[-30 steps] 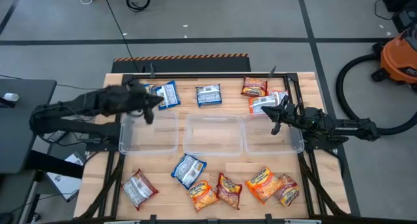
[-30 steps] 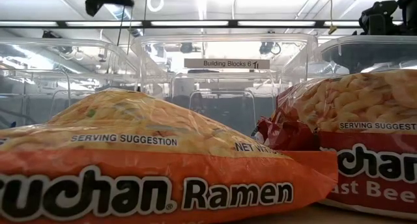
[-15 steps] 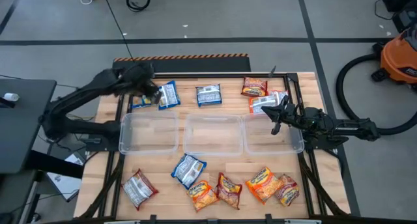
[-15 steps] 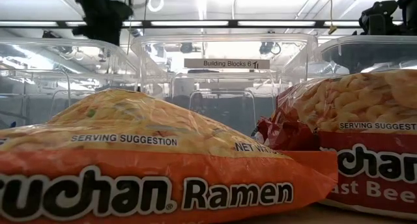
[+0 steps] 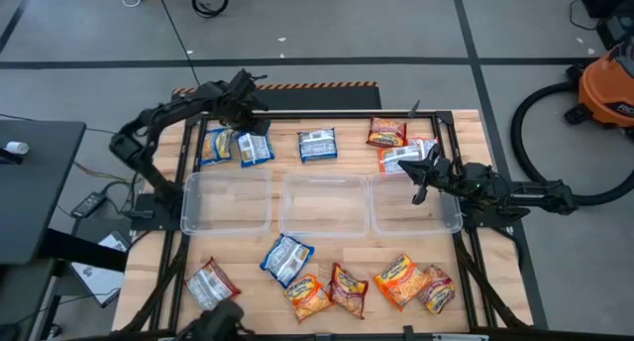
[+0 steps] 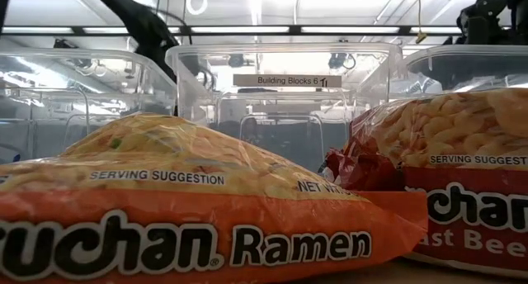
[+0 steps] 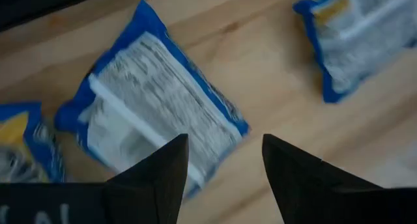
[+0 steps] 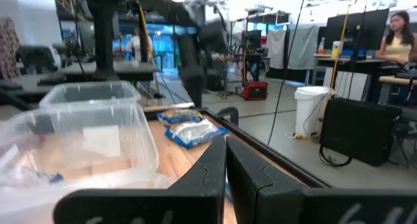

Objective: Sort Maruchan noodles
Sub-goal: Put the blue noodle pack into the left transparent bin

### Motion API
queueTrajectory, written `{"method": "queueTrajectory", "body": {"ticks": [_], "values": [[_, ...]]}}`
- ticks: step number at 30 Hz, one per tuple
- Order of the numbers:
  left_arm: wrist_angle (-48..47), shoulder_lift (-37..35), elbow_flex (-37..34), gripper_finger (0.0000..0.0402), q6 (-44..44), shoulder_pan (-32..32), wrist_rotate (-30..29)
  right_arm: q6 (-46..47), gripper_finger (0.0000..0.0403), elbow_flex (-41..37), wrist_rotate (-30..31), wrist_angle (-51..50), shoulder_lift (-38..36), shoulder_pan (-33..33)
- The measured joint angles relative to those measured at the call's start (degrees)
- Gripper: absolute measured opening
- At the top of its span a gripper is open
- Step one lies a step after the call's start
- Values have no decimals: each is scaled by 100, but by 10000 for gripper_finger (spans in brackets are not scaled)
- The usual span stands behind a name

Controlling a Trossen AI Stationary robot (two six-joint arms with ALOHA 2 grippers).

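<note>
A: At the upper left of the high view, the left gripper (image 5: 250,111) now hangs over the far edge of the table (image 5: 347,148), just above the blue packets (image 5: 238,146). A second ago that arm was higher; it has swung down and across.

B: Is it holding anything?

A: No. In its wrist view the fingers (image 7: 163,172) stand wide apart with bare wood between them, and one blue packet (image 7: 153,116) lies flat just ahead. I judge it is lining up for a pick.

B: And the right gripper (image 5: 424,174)?

A: Unmoved, at the upper edge of the right bin (image 5: 416,210), fingers pressed together on nothing.

B: So where do the noodles stand?

A: All three bins look empty. Blue packets lie upper left and centre, red ones (image 5: 394,145) upper right, the orange ones (image 5: 367,284) along the bottom. Sorting seems barely begun.
</note>
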Motion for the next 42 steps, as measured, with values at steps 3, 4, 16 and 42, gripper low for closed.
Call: {"method": "queueTrajectory", "body": {"ticks": [3, 4, 16, 42], "values": [[284, 273, 0, 204, 49, 208, -80, 215, 18, 0, -4, 144, 0, 0], [398, 339, 0, 204, 104, 279, -85, 280, 18, 0, -36, 205, 0, 0], [349, 1506, 702, 204, 1120, 915, -163, 321, 18, 2, -161, 324, 0, 0], [-183, 2130, 1280, 165, 2779, 691, 670, 349, 18, 2, -155, 324, 0, 2]]}}
